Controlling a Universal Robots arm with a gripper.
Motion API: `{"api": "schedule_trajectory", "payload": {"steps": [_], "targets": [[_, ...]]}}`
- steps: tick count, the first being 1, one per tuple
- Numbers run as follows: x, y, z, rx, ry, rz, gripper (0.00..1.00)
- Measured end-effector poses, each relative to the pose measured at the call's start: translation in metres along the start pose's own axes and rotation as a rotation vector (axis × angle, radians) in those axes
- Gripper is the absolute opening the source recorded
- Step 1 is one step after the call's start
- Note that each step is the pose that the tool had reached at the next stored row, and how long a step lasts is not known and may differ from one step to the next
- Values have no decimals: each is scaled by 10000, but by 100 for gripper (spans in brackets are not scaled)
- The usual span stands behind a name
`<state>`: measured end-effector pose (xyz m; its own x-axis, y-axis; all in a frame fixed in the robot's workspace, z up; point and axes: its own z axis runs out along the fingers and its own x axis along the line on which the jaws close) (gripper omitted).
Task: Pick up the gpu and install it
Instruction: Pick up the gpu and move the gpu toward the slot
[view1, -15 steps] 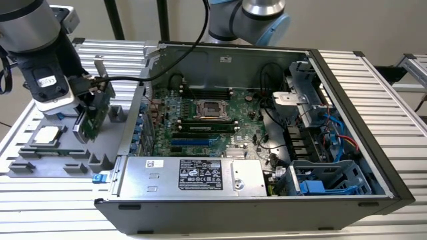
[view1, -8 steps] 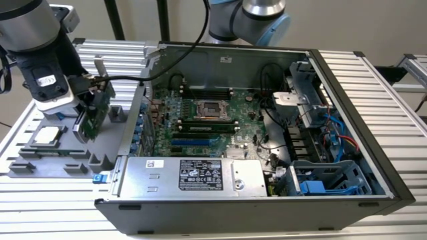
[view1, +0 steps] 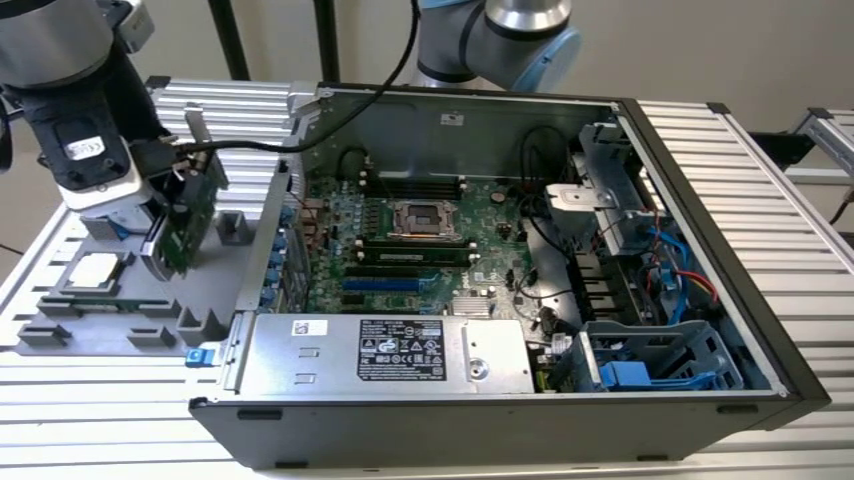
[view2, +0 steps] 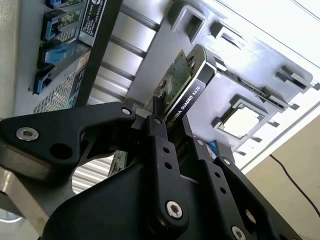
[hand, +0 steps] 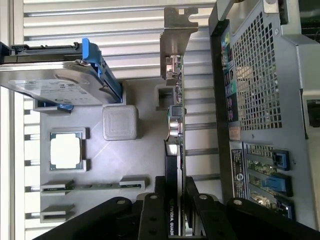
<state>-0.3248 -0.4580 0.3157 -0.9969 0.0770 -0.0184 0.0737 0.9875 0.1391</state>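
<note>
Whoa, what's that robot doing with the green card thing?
The robot's gripper has its jaws shut on the gpu, holding it on edge over the grey tray, outside the open computer case. The card is not plugged into the motherboard yet. A processor chip and a hard drive sit on the tray too.

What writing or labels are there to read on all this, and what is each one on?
White lettering on the black cooler edge of the green gpu card, clamped in the black claw: a maker's name and model code, left unquoted.
White sticker on the silver power supply box: too small to read.
Stickers on the rear panel of the grey computer case: too small to read.
</note>
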Motion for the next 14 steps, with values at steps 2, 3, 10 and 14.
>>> {"api": "schedule_trajectory", "payload": {"steps": [2,3,10,14], "targets": [[0,4,-27,1,2,-2,0],[-1,6,-39,1,1,-2,0],[-2,18,-125,0,1,-2,0],[-3,24,-168,0,1,-2,0]]}}
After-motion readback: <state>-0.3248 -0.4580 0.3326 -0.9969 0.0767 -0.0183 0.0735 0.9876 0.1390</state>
